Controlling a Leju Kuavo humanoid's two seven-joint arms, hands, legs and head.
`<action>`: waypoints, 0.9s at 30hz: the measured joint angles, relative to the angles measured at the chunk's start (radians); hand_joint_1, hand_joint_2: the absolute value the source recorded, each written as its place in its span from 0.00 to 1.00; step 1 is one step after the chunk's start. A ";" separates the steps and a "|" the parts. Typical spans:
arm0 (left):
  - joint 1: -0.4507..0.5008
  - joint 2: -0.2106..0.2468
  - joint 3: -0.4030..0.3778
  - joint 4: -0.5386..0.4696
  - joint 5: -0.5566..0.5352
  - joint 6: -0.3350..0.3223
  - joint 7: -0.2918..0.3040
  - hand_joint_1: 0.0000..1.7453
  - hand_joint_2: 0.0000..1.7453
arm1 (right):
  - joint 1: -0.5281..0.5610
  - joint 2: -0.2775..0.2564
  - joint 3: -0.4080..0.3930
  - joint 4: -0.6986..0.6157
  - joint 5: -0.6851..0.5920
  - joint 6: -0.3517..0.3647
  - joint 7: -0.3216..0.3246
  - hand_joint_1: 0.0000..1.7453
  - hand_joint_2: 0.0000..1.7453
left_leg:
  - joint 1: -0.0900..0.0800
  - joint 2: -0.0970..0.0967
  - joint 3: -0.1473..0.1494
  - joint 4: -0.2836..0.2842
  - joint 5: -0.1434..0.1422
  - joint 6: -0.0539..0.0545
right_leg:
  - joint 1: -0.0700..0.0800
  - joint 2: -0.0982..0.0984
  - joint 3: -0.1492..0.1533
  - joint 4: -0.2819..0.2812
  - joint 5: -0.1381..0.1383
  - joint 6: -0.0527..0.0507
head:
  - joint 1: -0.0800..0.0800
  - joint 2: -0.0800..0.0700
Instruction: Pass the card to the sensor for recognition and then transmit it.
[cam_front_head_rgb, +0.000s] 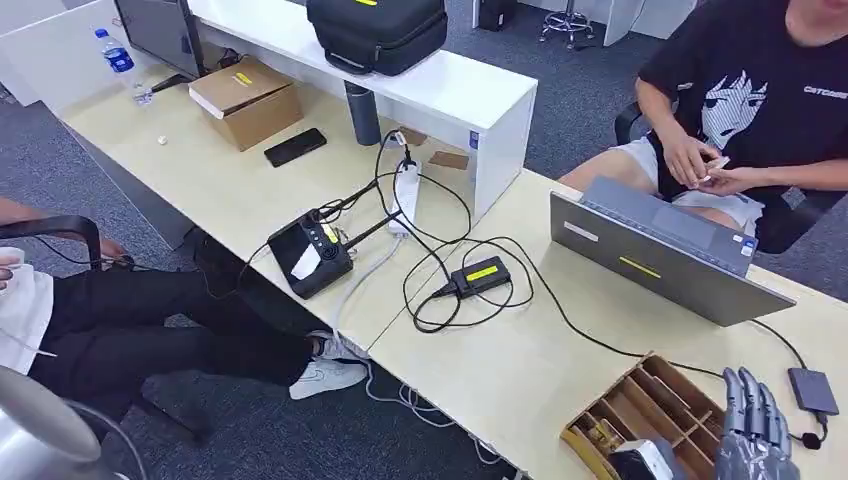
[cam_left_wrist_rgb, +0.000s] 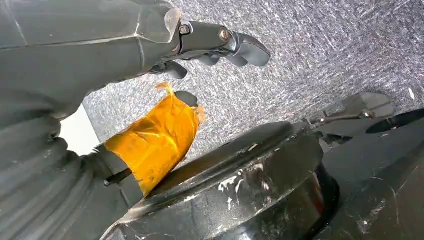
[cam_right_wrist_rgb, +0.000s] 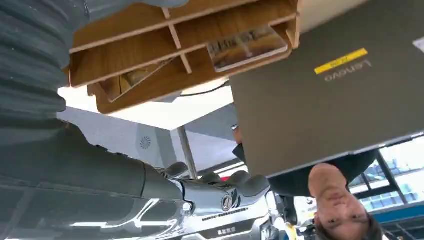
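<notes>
Look first at the wooden tray (cam_front_head_rgb: 640, 400) at the near right corner of your desk (cam_front_head_rgb: 500, 370) — an open box of pale brown wood split by thin slats into long compartments. From the right wrist view you see a card (cam_right_wrist_rgb: 247, 46) lying flat in an end compartment, its printed face glossy, and a second flat piece (cam_right_wrist_rgb: 132, 77) in the neighbouring one; what that is you cannot tell. Your right hand (cam_front_head_rgb: 752, 430) hovers over the tray's right end, dark ribbed fingers straight and apart, holding nothing. Your left hand (cam_left_wrist_rgb: 210, 45) hangs over speckled grey carpet, fingers loosely curled on nothing, with crinkled amber tape (cam_left_wrist_rgb: 155, 140) wrapped around its thumb. The grey laptop (cam_front_head_rgb: 660, 255) stands just behind the tray, matte lid with a yellow sticker. The black power adapter (cam_front_head_rgb: 481, 275) — small, rectangular, yellow-labelled — sits mid-desk among looping black cables. A seated person (cam_front_head_rgb: 745, 90) faces the laptop.
</notes>
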 joint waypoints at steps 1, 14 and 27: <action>0.000 0.000 0.000 0.000 -0.002 0.000 0.000 0.00 1.00 | -0.005 0.003 0.003 0.011 0.007 0.000 0.002 0.00 1.00 | 0.000 0.000 0.000 0.000 0.000 0.000 | 0.000 0.000 0.000 0.000 0.000 0.000 | 0.000 0.000; -0.007 -0.001 0.000 0.000 -0.030 -0.006 0.011 0.00 1.00 | -0.104 0.071 0.055 0.153 0.007 0.031 0.029 0.00 1.00 | 0.000 0.000 0.000 0.000 0.000 0.000 | 0.000 0.000 0.000 0.000 0.000 0.000 | 0.000 0.000; -0.009 -0.001 0.000 0.000 -0.041 -0.010 0.011 0.00 1.00 | -0.149 0.095 0.068 0.244 -0.008 0.032 0.040 0.21 1.00 | 0.000 0.000 0.000 0.000 0.000 0.000 | 0.000 0.000 0.000 0.000 0.000 0.000 | 0.000 0.000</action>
